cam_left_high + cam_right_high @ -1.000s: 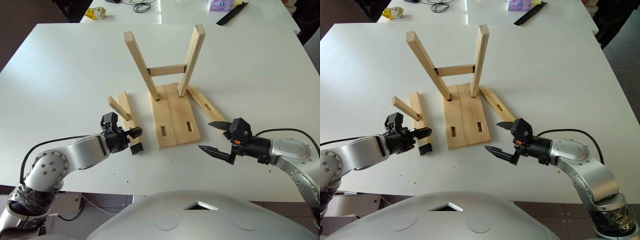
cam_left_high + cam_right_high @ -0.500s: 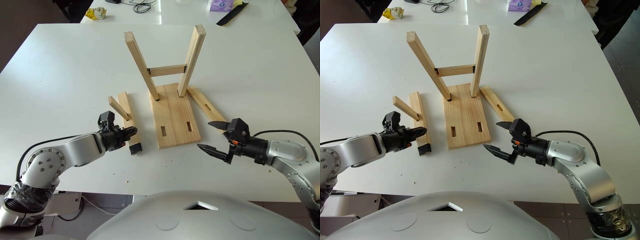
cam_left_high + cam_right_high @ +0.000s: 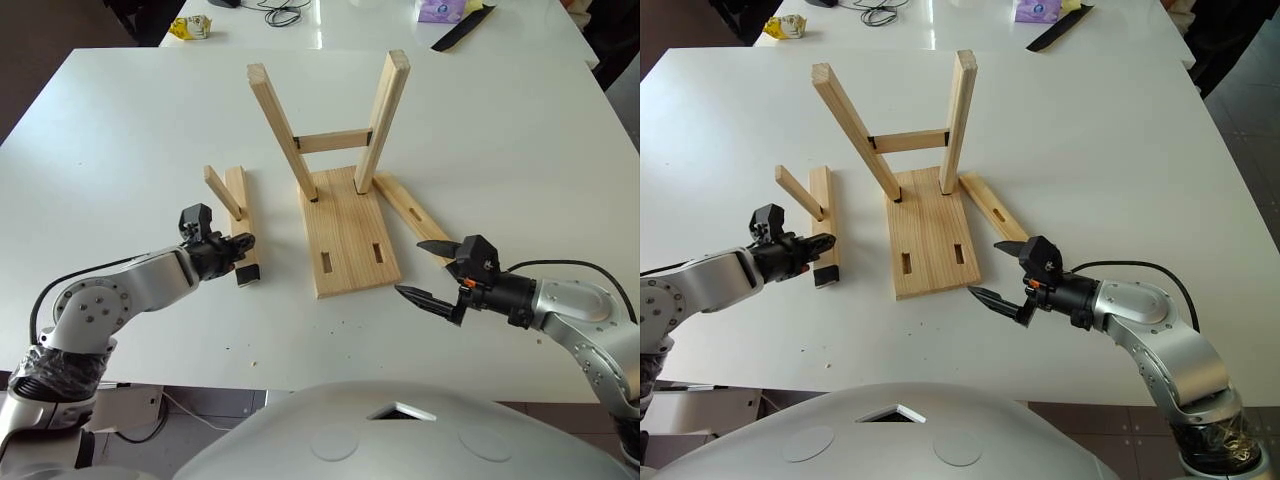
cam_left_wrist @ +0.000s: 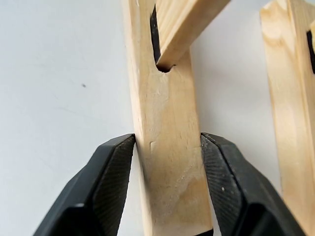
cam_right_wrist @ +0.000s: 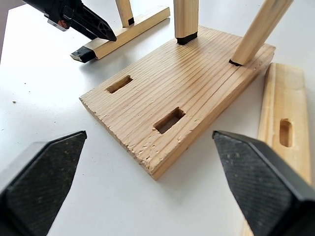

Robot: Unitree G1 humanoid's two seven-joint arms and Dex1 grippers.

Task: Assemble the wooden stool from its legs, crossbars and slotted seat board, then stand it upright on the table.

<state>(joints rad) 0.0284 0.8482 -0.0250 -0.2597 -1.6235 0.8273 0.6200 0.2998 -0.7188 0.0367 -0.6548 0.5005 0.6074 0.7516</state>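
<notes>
The slotted seat board (image 3: 350, 235) lies flat at the middle of the white bench (image 3: 120, 150). Two legs stand in its far slots – the left leg (image 3: 283, 130) tilting outward, the right leg (image 3: 384, 120) closer to upright. A short crossbar (image 3: 333, 141) joins them about halfway up. The two near slots (image 5: 167, 120) are open.

At 9 o'clock from the board, a loose leg (image 3: 240, 215) lies on the bench with a crossbar stub (image 3: 220, 190) rising at a slant from it. The left jaws are closed on this leg near its black-tipped near end, one pad (image 4: 110, 182) pressed to each side of the wood.

At 3 o'clock, just beside the board's right edge, a second loose leg (image 3: 412, 215) lies flat with a slot cut in its face.

At 4 o'clock from the board, the right jaws hang spread wide with nothing between them – low over the bench, near the board's near right corner.

At 12 o'clock, beyond the bench, a second table carries cables (image 3: 285, 12) and a yellow packet (image 3: 192, 27).
</notes>
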